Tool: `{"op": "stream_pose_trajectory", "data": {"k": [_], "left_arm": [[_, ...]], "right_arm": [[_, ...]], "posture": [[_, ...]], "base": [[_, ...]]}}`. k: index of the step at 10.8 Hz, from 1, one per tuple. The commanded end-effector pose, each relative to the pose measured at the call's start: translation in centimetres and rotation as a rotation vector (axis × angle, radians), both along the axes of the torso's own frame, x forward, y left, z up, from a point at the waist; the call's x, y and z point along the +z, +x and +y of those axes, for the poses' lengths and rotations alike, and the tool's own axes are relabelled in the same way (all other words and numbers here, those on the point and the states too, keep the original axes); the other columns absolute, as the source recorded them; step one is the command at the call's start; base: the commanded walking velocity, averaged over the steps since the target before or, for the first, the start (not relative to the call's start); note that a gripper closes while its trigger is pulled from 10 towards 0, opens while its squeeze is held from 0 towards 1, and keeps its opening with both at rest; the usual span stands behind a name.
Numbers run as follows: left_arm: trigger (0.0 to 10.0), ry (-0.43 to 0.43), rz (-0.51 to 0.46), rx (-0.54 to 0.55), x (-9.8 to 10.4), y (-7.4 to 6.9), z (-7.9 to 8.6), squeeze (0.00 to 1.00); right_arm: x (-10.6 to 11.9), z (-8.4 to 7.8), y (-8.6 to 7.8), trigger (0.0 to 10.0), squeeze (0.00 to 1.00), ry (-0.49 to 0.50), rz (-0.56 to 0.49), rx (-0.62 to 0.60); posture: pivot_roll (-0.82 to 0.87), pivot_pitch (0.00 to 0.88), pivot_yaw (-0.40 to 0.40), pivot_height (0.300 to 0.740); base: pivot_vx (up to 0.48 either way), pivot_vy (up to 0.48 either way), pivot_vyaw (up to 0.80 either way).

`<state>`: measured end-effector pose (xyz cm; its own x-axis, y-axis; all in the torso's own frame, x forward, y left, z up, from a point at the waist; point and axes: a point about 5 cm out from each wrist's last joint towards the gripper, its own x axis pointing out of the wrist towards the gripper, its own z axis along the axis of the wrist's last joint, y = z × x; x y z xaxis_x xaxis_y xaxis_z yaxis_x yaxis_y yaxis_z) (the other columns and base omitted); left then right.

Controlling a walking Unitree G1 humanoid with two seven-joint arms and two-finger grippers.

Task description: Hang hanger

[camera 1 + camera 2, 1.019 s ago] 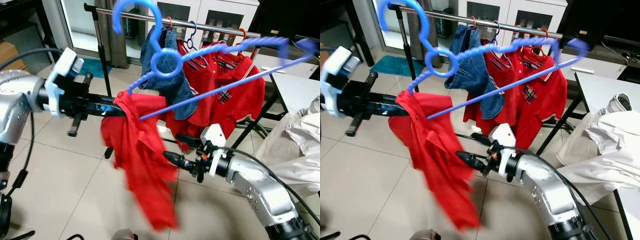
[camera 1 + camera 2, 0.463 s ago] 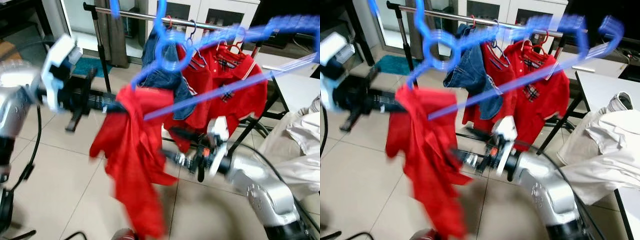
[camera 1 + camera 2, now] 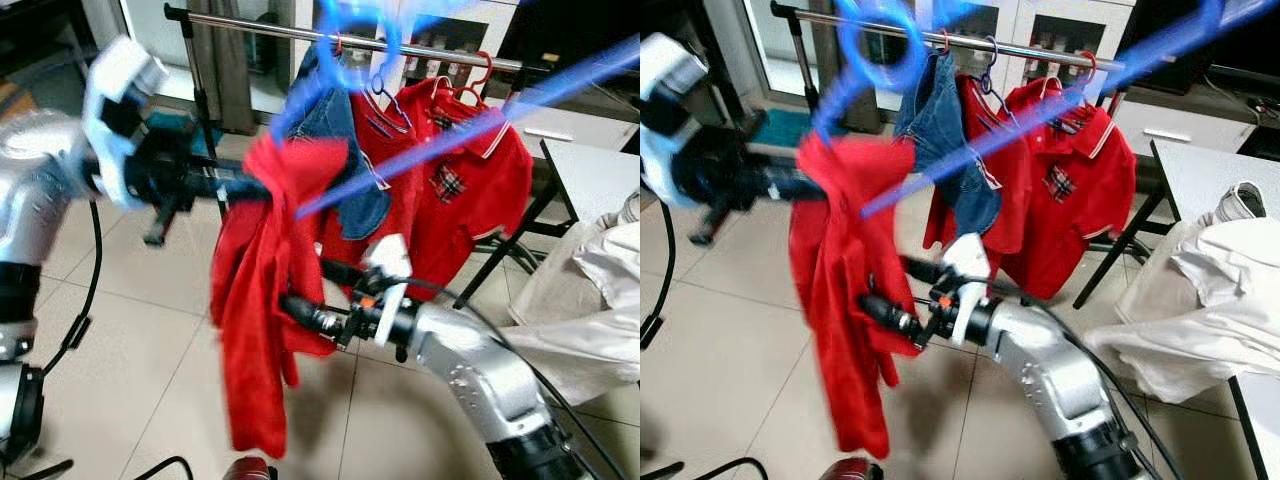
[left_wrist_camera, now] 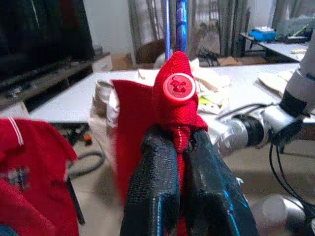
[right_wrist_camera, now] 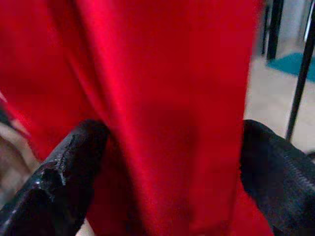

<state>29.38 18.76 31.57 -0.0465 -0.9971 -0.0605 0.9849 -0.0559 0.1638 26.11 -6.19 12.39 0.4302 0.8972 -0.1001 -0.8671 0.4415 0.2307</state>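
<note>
My left gripper [image 3: 252,188] is held high at the left, shut on the collar of a red shirt [image 3: 262,300]. The left wrist view shows its fingers [image 4: 152,187] pinching the red cloth under a button. The shirt hangs from one end of a blue plastic hanger [image 3: 450,130], blurred, that slants up towards the metal clothes rail [image 3: 250,24]. My right gripper [image 3: 305,287] reaches in from the lower right. It is open, and in the right wrist view the shirt's body [image 5: 162,108] lies between its spread fingers [image 5: 64,177].
On the rail hang a denim garment [image 3: 345,130] and red polo shirts [image 3: 455,190] on hangers. The rack's black post [image 3: 205,110] and legs stand on the tiled floor. A white table [image 3: 590,175] with white cloths [image 3: 600,290] is at the right.
My left arm has raised the hanger and shirt towards the rail, so the shirt hangs straighter. My right gripper has moved left into the shirt's body.
</note>
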Motion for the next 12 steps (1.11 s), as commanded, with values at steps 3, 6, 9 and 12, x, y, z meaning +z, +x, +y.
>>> {"op": "stream_pose_trajectory", "data": {"k": [3, 6, 9, 12], "left_arm": [[0.0, -0.072, -0.083, -0.012, 2.9, -0.6, -0.1, 0.00], [0.0, -0.091, -0.107, 0.024, 3.7, -0.7, 0.4, 0.00], [0.0, -0.095, -0.125, 0.069, 4.0, -0.6, 1.1, 0.00], [0.0, -0.093, -0.132, 0.117, 3.8, -0.9, 2.1, 0.00]], "right_arm": [[-3.0, -0.6, -0.2, 10.0, 0.00, -0.194, 0.054, 0.031], [-5.6, -2.3, 0.1, 3.5, 0.00, -0.304, 0.141, -0.007], [-6.6, -4.5, 0.7, 0.0, 0.00, -0.346, 0.163, -0.085], [-6.5, -7.2, 1.6, 0.0, 0.00, -0.338, 0.172, -0.195]], "posture": [[0.20, 0.059, -0.015, 0.740], [0.20, 0.058, -0.021, 0.740], [0.20, 0.057, -0.027, 0.740], [0.20, 0.047, -0.032, 0.740]], "base": [[0.000, 0.000, 0.00], [0.000, 0.000, 0.00], [0.000, 0.000, 0.00], [0.000, 0.000, 0.00]]}}
